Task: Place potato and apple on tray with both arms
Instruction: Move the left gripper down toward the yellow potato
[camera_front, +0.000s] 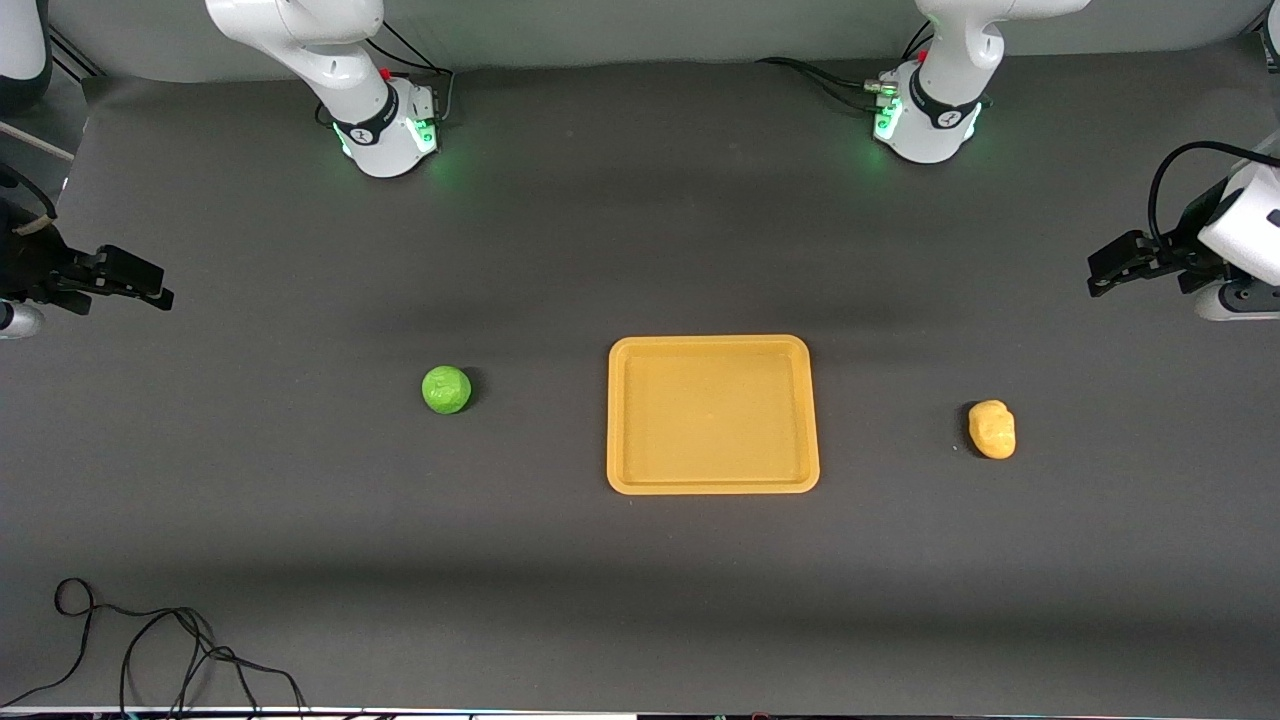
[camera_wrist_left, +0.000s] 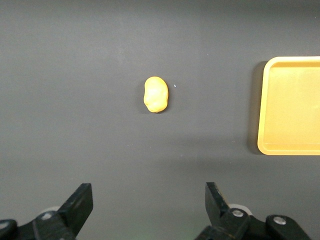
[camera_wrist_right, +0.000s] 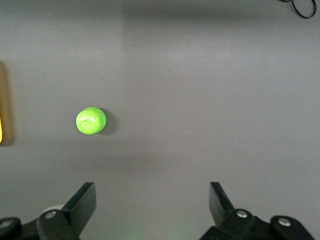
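Note:
The orange-yellow tray (camera_front: 620, 420) lies empty mid-table; its end shows in the left wrist view (camera_wrist_left: 280, 110). The green apple (camera_front: 446, 389) sits on the mat beside the tray toward the right arm's end, also in the right wrist view (camera_wrist_right: 90, 121). The yellow potato (camera_front: 992, 429) lies beside the tray toward the left arm's end, also in the left wrist view (camera_wrist_left: 156, 94). My left gripper (camera_front: 1100, 280) (camera_wrist_left: 148, 200) is open and empty, up over the table's left-arm end. My right gripper (camera_front: 150, 290) (camera_wrist_right: 152, 200) is open and empty over the right-arm end.
The two arm bases (camera_front: 385, 135) (camera_front: 925, 125) stand at the back of the dark mat. A loose black cable (camera_front: 150, 640) lies at the front corner toward the right arm's end; its loop shows in the right wrist view (camera_wrist_right: 302, 7).

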